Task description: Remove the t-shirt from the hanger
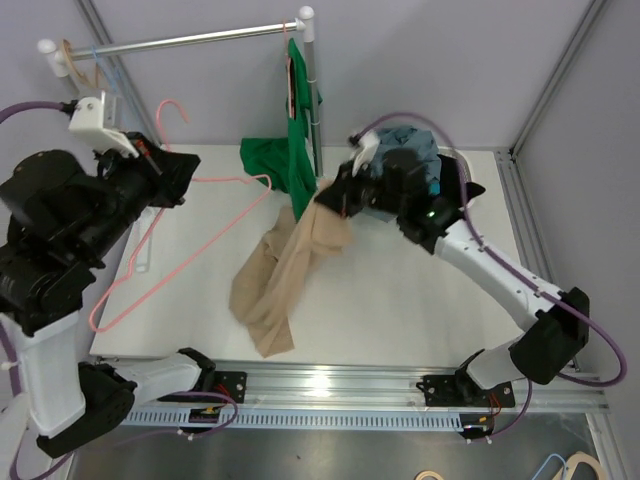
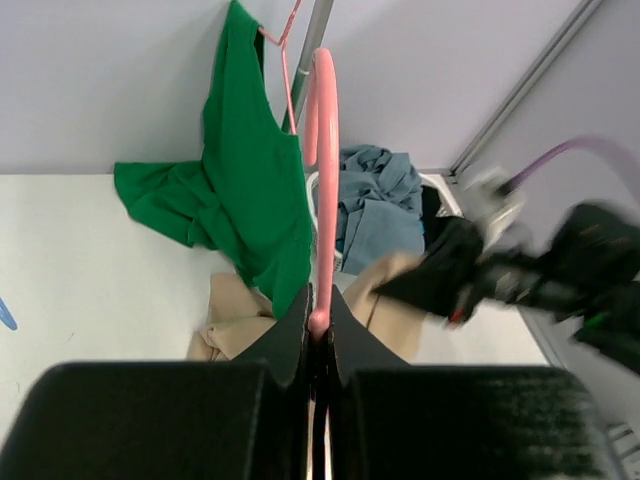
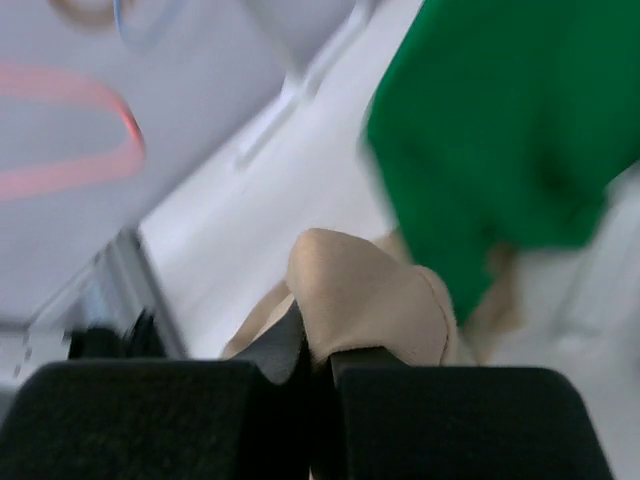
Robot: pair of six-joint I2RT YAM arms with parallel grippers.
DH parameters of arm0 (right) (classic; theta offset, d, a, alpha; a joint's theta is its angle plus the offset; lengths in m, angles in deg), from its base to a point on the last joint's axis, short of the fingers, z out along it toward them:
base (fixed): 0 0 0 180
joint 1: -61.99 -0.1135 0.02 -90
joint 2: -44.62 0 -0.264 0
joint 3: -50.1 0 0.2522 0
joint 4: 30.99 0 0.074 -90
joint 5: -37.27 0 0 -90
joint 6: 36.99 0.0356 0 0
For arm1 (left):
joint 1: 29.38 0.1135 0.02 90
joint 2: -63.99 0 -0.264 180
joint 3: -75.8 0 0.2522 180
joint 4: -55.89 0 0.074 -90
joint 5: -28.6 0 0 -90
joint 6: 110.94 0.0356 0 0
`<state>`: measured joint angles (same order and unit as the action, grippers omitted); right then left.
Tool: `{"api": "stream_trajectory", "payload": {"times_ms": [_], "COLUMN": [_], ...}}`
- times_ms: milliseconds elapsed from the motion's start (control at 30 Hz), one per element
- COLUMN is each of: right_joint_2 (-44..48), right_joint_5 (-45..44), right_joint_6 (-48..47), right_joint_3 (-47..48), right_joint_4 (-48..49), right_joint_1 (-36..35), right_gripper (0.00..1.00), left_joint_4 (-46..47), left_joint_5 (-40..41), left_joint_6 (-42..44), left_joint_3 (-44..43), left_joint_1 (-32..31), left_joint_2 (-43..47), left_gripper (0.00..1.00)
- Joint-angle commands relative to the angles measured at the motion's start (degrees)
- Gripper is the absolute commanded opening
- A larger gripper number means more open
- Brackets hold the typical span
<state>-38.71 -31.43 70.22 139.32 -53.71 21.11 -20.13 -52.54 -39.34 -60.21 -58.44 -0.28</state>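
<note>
A: From above, where is the shirt?

B: The beige t-shirt (image 1: 275,280) lies in a long crumpled heap on the worktop (image 1: 420,290). Its upper end is lifted where the right claw (image 1: 335,197) pinches it. The left claw (image 1: 180,168) is pressed together on the pink hanger (image 1: 235,180) near its neck. The hanger's frame lies over the worktop's left side, apart from the cloth as far as I can tell.

A: Why two holds on opposite sides?

B: I judge that one arm anchors the hanger while the other draws the cloth away. The shirt looks free of the hanger, so the job seems all but done. A green t-shirt (image 1: 295,150) hangs from the rail (image 1: 200,40) just behind.

A: And the left wrist view?

B: The fingers (image 2: 285,345) close tight on the pink wire, which rises straight up before the lens. Beyond it are the green t-shirt, beige folds below it, and blue clothes (image 2: 375,200) further back.

A: The right wrist view?

B: It is blurry, but a fold of beige cloth bulges out of jaws shut on it. The green t-shirt is at upper right. The pink hanger is a smear at the left, well apart from the cloth.

A: Any risk?

B: The pinched end sits just beside the green hem, so dragging it could snag that shirt.
</note>
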Motion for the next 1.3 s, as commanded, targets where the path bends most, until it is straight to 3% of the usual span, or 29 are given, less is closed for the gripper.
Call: {"api": "stream_trajectory", "payload": {"times_ms": [0, 133, 233, 433, 633, 733, 833, 933, 967, 1067, 1267], "right_joint_2": [5.2, 4.5, -1.9, -17.3, -34.6, -40.5, -39.4, -31.6, -26.8, -18.9, -12.8], "right_joint_5": [-2.7, 0.5, -0.6, -17.9, -25.8, -28.9, -32.8, -36.1, -38.0, -37.9, -34.5], "right_joint_6": [-4.8, -5.2, -4.5, -4.2, -2.6, -5.4, -7.0, -7.4, -7.0, -5.8, -4.7], "right_joint_3": [12.0, 16.8, 25.9, 37.4, 56.7, 63.1, 56.3, 36.2, 25.5, 10.2, 2.4], "right_joint_4": [4.4, 19.4, 23.2, 37.7, 36.5, 29.1, 28.0, 33.5, 35.3, 39.0, 28.0], "right_joint_1": [7.6, 15.3, 20.1, 22.3, 24.3, 24.5, 24.9, 25.4, 25.6, 26.0, 26.0], "right_gripper": [0.0, 0.0, 0.0, 0.0, 0.0, 0.0, 0.0, 0.0, 0.0, 0.0, 0.0], "left_joint_4": [1.6, 3.1, 4.8, 11.2, 11.7, 14.0, 16.2, 17.8, 18.3, 20.0, 26.6], "left_joint_5": [-0.2, 0.1, -0.2, -8.6, -10.9, -10.5, -15.1, -17.4, -17.3, -16.5, -13.5], "left_joint_6": [0.8, 0.7, 0.1, -2.2, -2.5, -2.4, -4.6, -4.4, -4.0, -2.6, -1.0], "left_joint_3": [-1.7, -2.2, -2.7, -0.9, -4.8, -4.4, -5.4, -8.9, -9.3, -12.8, -8.5], "left_joint_1": [1.5, 2.4, 5.1, 11.9, 16.7, 19.2, 22.8, 23.6, 23.6, 23.6, 23.6], "left_joint_2": [-1.9, -3.2, -5.3, -9.1, -14.3, -16.1, -19.1, -22.7, -23.4, -25.9, -25.7], "left_gripper": [0.0, 0.01, 0.01, 0.01, 0.01, 0.01, 0.01, 0.01, 0.01, 0.01, 0.01]}}
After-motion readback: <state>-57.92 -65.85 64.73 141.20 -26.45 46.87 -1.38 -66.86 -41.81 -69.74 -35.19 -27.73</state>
